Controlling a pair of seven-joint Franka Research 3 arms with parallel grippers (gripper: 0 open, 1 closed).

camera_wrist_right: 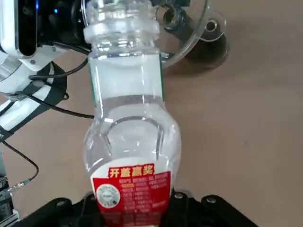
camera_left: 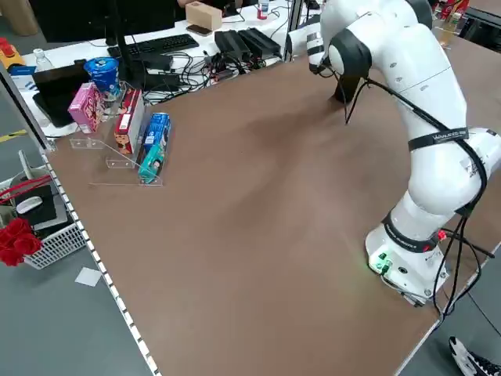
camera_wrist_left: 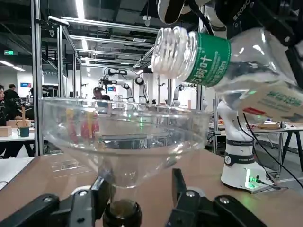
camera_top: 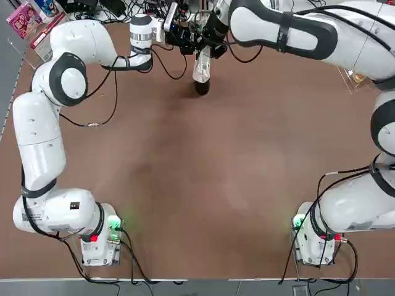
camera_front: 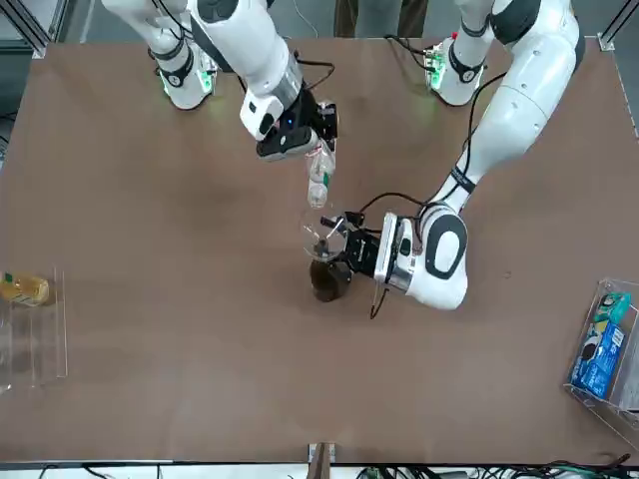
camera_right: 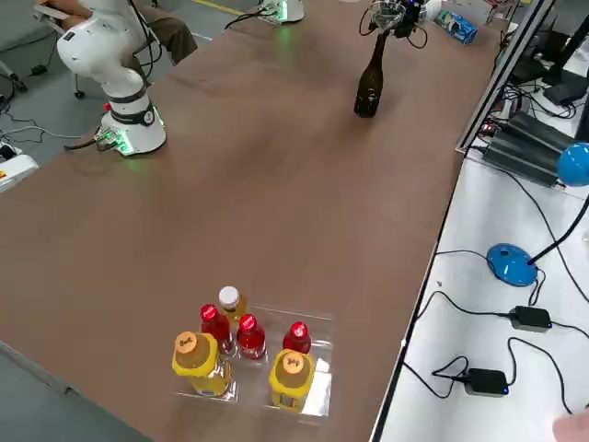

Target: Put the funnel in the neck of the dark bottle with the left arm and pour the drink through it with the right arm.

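Observation:
The dark bottle (camera_front: pixel 327 279) stands upright at the table's far side from the arms' bases. The clear funnel (camera_wrist_left: pixel 125 137) sits with its spout in the bottle's neck (camera_wrist_left: pixel 122 213). My left gripper (camera_front: pixel 346 249) is open around the funnel, one finger (camera_wrist_left: pixel 90 203) at each side of the spout. My right gripper (camera_front: pixel 300 135) is shut on the drink (camera_front: pixel 319 180), a clear plastic bottle with no cap. The drink is tilted, its open mouth (camera_wrist_left: pixel 170 52) just above the funnel's rim. I see clear liquid inside it (camera_wrist_right: pixel 130 137) and no stream.
A clear tray of red and yellow bottles (camera_right: pixel 248 354) stands at the table's right edge. Snack boxes in a clear stand (camera_left: pixel 141 133) sit at the left edge. Cables hang around both wrists. Bare brown tabletop (camera_top: pixel 203 185) stretches between the arm bases and the bottle.

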